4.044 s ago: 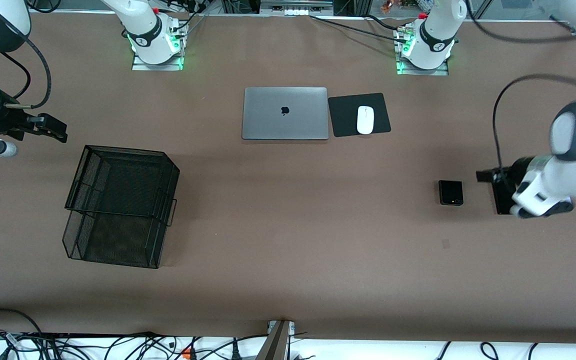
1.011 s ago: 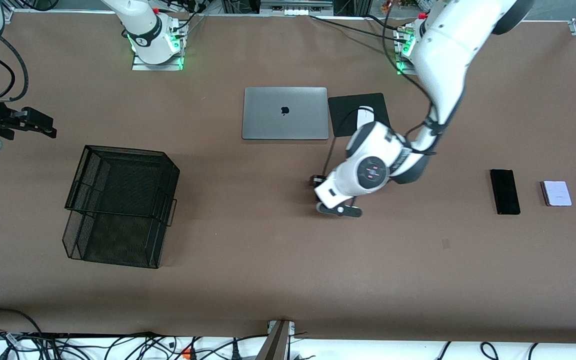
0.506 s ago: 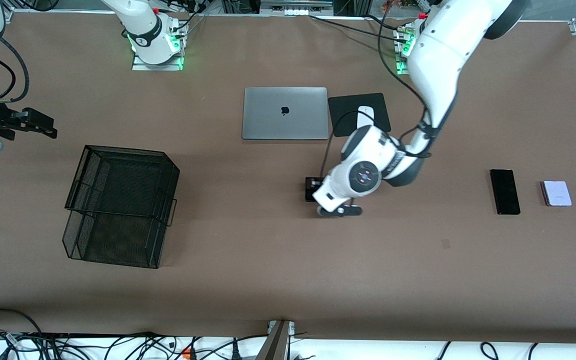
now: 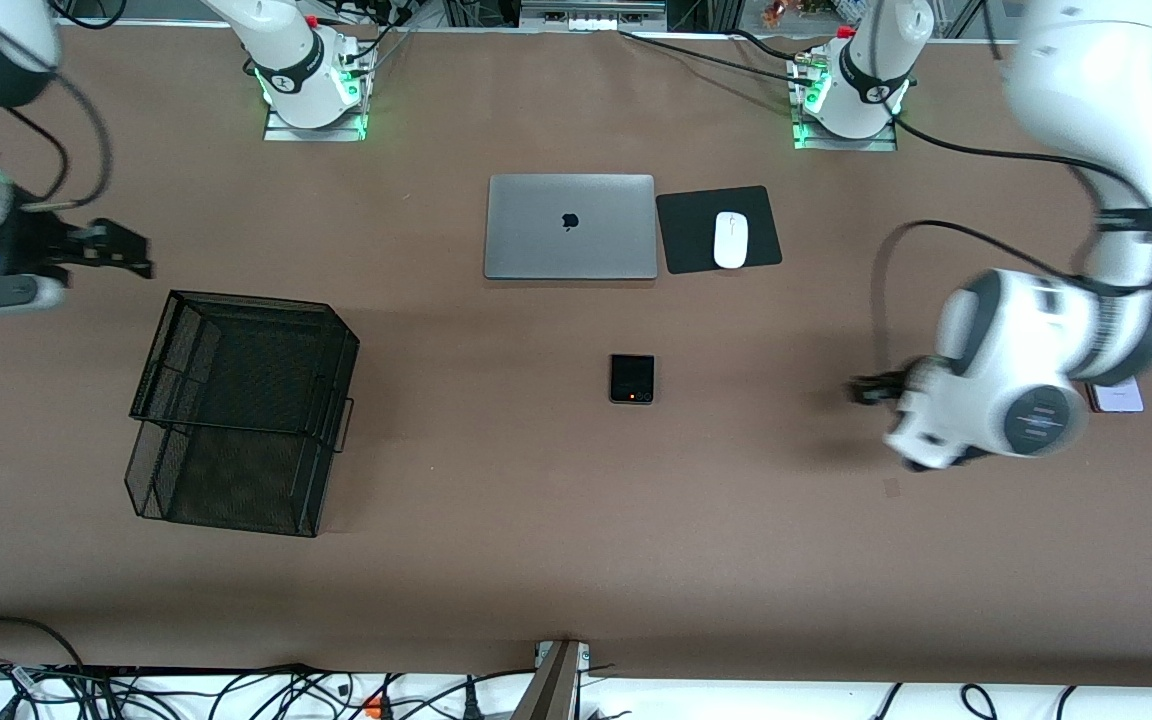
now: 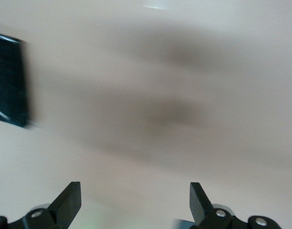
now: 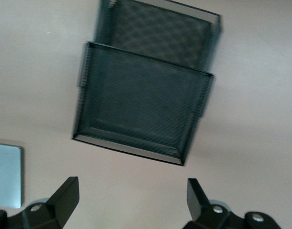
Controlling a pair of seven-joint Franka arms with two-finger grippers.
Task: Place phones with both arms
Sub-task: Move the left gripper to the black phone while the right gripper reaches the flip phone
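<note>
1. Two grippers are hanging with fingers apart and nothing in them: your left gripper (image 5: 135, 202) over bare brown table (image 4: 576, 560) at the left arm's end, your right gripper (image 6: 132, 202) up by the black mesh tray (image 4: 241, 410).
2. You're getting wide open room around the squarish black phone (image 4: 631, 378), lying flat mid-table, nearer the camera than the grey laptop (image 4: 570, 226).
3. Laptop's showing an apple logo; no readable writing.
4. Lavender phone (image 4: 1121, 398) is peeking from under the left arm.
</note>
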